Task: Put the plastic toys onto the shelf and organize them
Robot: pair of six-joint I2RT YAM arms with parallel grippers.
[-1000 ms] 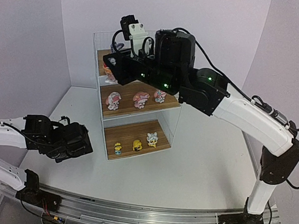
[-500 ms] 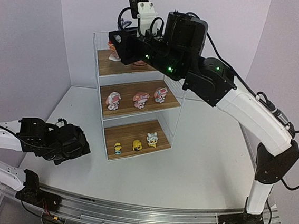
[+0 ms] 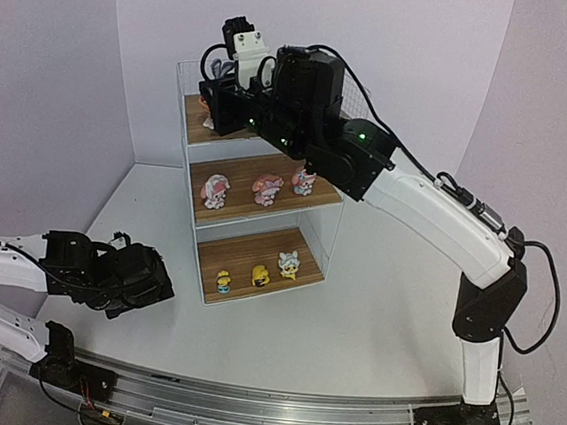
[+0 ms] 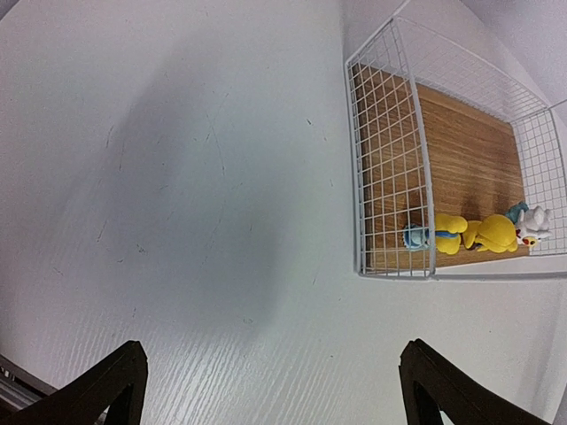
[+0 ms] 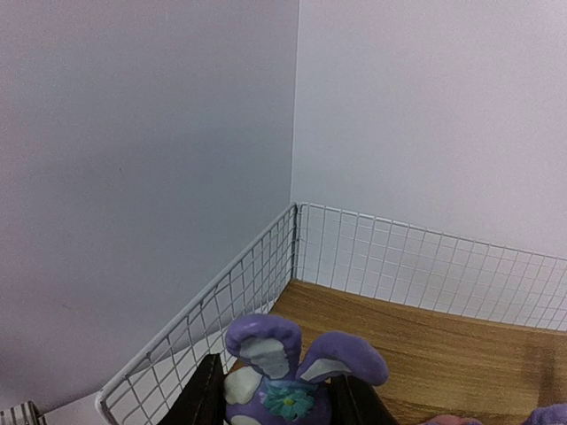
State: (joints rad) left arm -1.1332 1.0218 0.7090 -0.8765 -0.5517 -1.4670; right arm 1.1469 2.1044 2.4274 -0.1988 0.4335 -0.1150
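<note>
The shelf (image 3: 250, 246) stands mid-table. Three pink-and-white hatted figures (image 3: 267, 188) line its middle board and three small yellow/white ones (image 3: 259, 276) its bottom board. My right gripper (image 3: 213, 105) reaches over the top tier's left end. In the right wrist view it (image 5: 282, 403) is shut on a purple long-eared bunny (image 5: 288, 376), just above the top board (image 5: 425, 341). Parts of another purple and pink toy (image 5: 549, 414) show at the lower right edge. My left gripper (image 3: 156, 283) is open and empty, low over the table left of the shelf; its fingers (image 4: 120, 385) stand wide apart.
The shelf's bottom tier (image 4: 461, 142) with the yellow toys (image 4: 492, 235) lies ahead and right of the left gripper. White wire walls (image 5: 221, 301) enclose the top tier's left and back. Purple walls close in the table behind and at the sides.
My right arm shifted a little over the top tier's left end with the bunny. My left arm drifted slightly down.
</note>
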